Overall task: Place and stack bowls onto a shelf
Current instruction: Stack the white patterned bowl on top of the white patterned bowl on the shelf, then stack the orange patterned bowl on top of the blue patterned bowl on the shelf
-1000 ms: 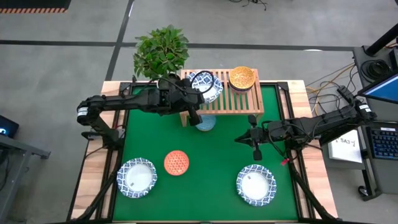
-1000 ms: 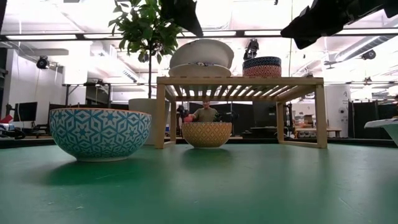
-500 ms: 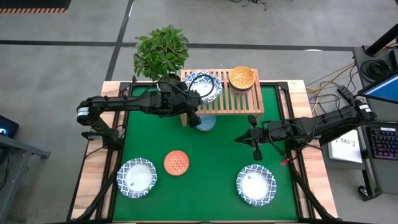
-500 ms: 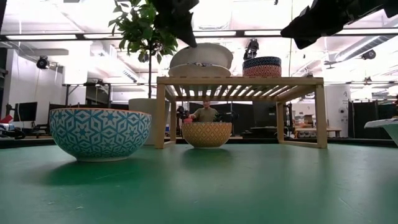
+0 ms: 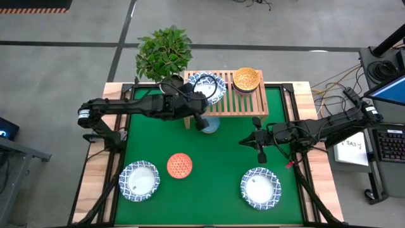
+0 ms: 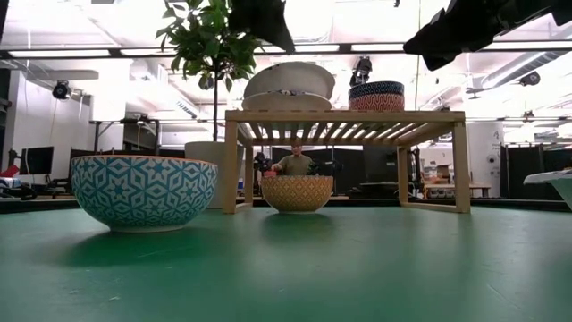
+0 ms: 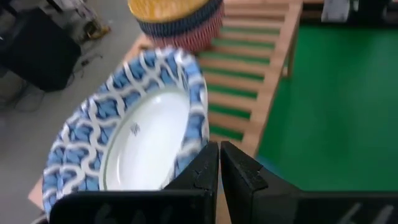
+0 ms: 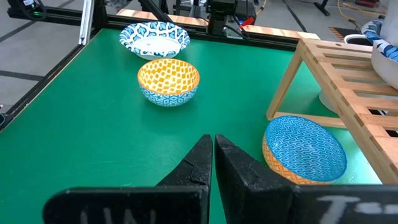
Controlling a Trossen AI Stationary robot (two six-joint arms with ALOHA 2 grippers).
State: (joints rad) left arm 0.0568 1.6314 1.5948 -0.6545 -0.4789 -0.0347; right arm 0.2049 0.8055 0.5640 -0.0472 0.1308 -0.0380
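Note:
The light-wood shelf [image 5: 253,101] stands at the table's far side. On its left end sit two stacked white bowls with blue rims [image 5: 207,87] [image 6: 288,82] [image 7: 134,134]. On its right end is a small stack topped by the mustard bowl [image 5: 245,79] [image 6: 375,95]. The pale blue bowl [image 5: 209,125] [image 8: 305,152] rests on the mat under the shelf's front edge. My left gripper [image 5: 200,119] [image 7: 219,155] is shut and hovers just above the near rim of the white stack. My right gripper [image 5: 261,155] [image 8: 213,152] is shut and waits over the mat's right side.
An orange-red bowl [image 5: 180,165] [image 8: 168,81] sits on the mat left of centre. Two more white bowls [image 5: 140,180] [image 5: 260,187] sit near the mat's front corners. A potted plant [image 5: 163,52] stands behind the shelf's left end. A person shows in the room beyond [image 6: 296,161].
My left gripper, still shut, dipped toward the white bowls on the shelf and has come back up above them. The right arm has kept still.

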